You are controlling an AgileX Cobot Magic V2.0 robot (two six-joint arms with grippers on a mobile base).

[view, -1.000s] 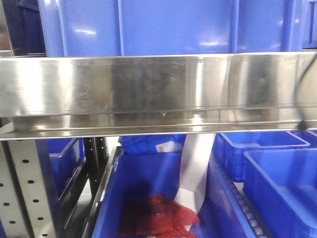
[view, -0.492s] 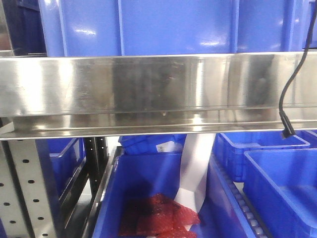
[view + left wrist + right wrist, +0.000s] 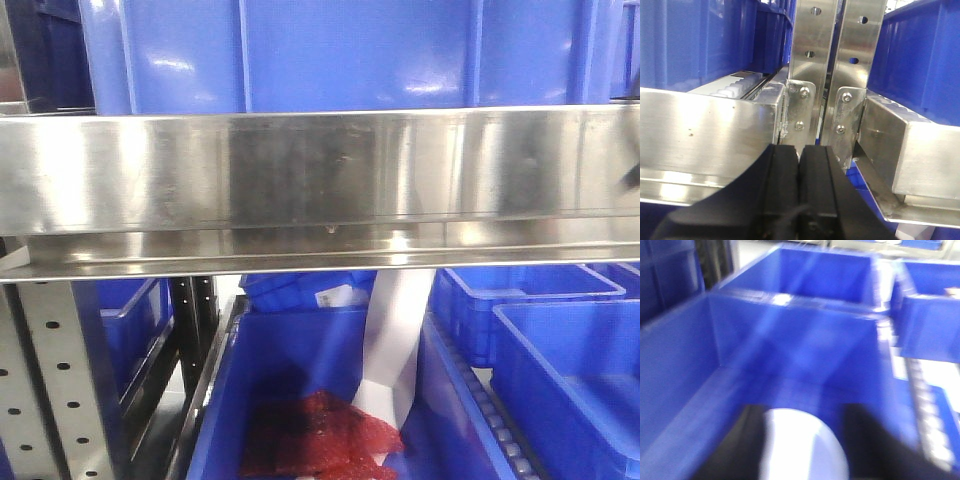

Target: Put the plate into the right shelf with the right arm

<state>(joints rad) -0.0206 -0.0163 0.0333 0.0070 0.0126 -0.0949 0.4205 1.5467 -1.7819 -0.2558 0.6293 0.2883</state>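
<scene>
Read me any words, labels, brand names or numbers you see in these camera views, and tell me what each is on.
Nothing can be read in any view.
White label on the small blue bin behind the steel shelf rail: print too small and blurred.
White paper strip hanging into the bin below: blank as far as visible.
White plate in the right wrist view: plain, motion-blurred.

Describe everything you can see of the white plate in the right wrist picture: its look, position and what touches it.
The round, plain white plate shows only in the blurred right wrist view, at the bottom centre, cut off by the lower edge. Its smooth curved rim arcs upward and it looks pale with a faint blue tint, without pattern. Dark parts of the right end effector flank it on both sides, apparently gripping it. Beyond it lies the open blue plastic bin. The blur hides finer detail.
</scene>
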